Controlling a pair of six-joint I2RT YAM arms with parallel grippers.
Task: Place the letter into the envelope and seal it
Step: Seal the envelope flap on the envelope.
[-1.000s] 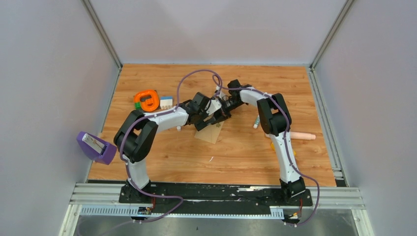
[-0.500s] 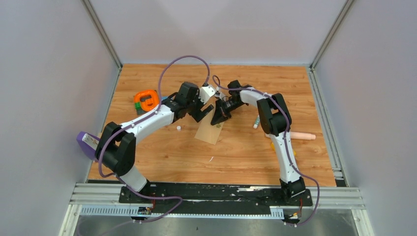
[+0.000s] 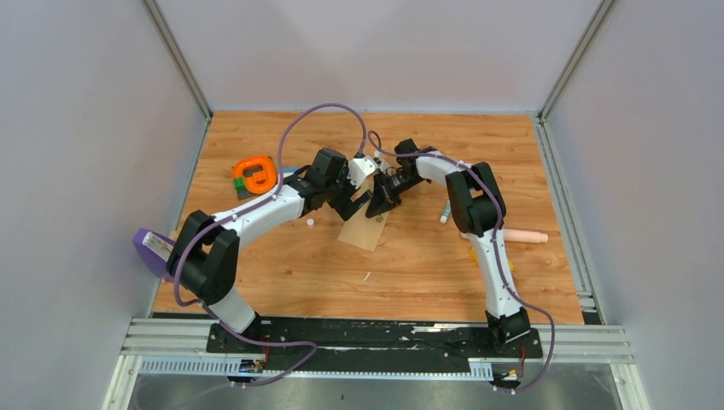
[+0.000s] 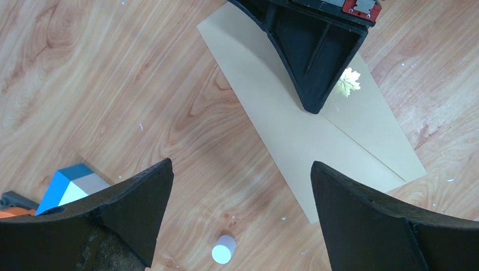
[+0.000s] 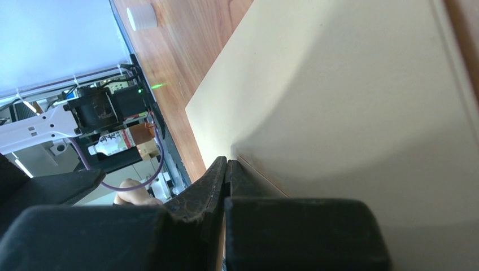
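Note:
The tan envelope [image 3: 365,227] lies flat on the wooden table, its flap folded down along a seam and a gold leaf sticker [image 4: 346,83] on it. My right gripper [image 3: 376,207] is shut, and its joined tips [image 5: 227,164] press down on the envelope [image 5: 350,101] at the flap seam. My left gripper [image 4: 240,169] hovers open just left of the envelope [image 4: 305,130], with bare wood between its fingers. The right gripper's black fingers [image 4: 313,62] show at the top of the left wrist view. The letter does not show in any view.
A small white cylinder [image 4: 223,249] lies on the wood under the left gripper. A blue-and-white block [image 4: 70,186] and an orange ring-shaped object [image 3: 255,173] sit at the left. A purple holder [image 3: 162,254] stands at the left edge; a pink stick [image 3: 525,236] and white tube [image 3: 445,212] lie right.
My left arm has lifted its open gripper a little, staying near the envelope, then settled. The right gripper has stayed shut on the envelope.

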